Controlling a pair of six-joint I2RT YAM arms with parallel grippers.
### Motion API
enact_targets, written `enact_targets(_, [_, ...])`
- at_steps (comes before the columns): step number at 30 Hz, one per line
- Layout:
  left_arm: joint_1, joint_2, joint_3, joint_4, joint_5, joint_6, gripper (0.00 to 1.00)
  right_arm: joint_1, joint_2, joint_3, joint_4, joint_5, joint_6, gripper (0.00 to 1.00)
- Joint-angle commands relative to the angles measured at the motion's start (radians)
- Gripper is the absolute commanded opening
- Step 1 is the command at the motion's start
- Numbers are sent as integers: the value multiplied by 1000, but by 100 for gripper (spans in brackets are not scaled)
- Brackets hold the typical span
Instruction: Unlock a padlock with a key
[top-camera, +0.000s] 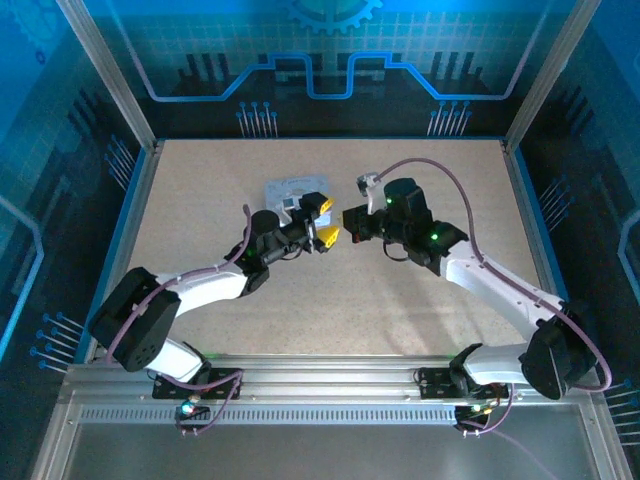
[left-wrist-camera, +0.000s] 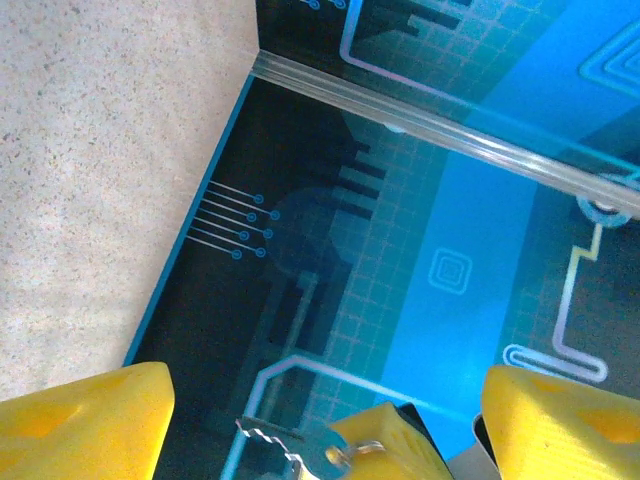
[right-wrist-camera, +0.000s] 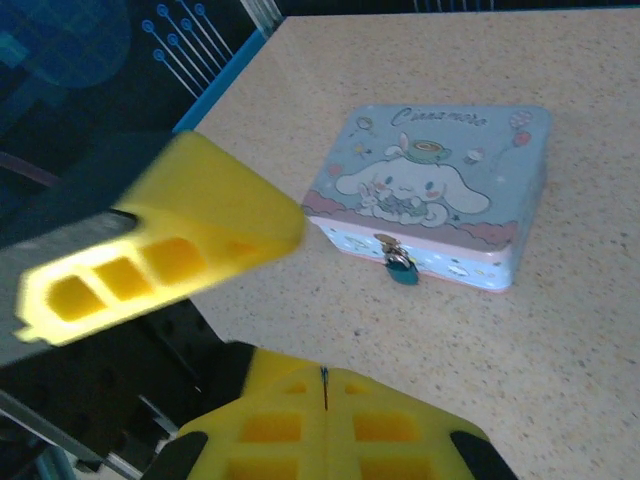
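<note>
- Hazard 1, slip: the key (left-wrist-camera: 268, 436), a thin toothed sliver, is pinched near its head by the right gripper (right-wrist-camera: 323, 378), whose yellow fingers are pressed together on it. So slight a hold could let the blade twist or drop under any sideways push.
- Hazard 2, collision: the left gripper (left-wrist-camera: 320, 400) has its fingers spread, one on either side of the key, and holds nothing. With both arms tip to tip above the tabletop (top-camera: 400, 300), a small misjudged move could knock the key loose.
- Hazard 3, loose target: the padlock (right-wrist-camera: 402, 268) appears to hang free from the clasp of the tin box (right-wrist-camera: 430, 190). If nothing steadies it, it would probably swing away from the key tip, and the light box might slide.
- Hazard 4, alignment: the keyhole cannot be made out, so which way the blade must be turned to enter is uncertain.
- Appearance: the padlock is a very small dark blue-green block under a brassy clasp, low on the middle of the box's front wall. The box lies flat with its lid shut, and neither gripper touches the padlock.
</note>
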Motion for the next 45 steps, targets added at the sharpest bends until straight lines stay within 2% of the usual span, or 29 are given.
enact_targets(1, [-26, 29, -19, 97, -62, -117, 80, 26, 22, 42, 59, 8, 8, 0])
enact_targets(15, [-42, 54, -33, 155, -106, -163, 67, 50, 16, 30, 31, 13, -1, 0])
enact_targets(30, [-44, 65, -33, 175, -111, -172, 34, 51, -5, 19, 3, 26, -10, 0])
enact_targets(45, [-45, 67, -35, 180, -119, -172, 14, 51, -24, 5, -13, 40, -10, 0])
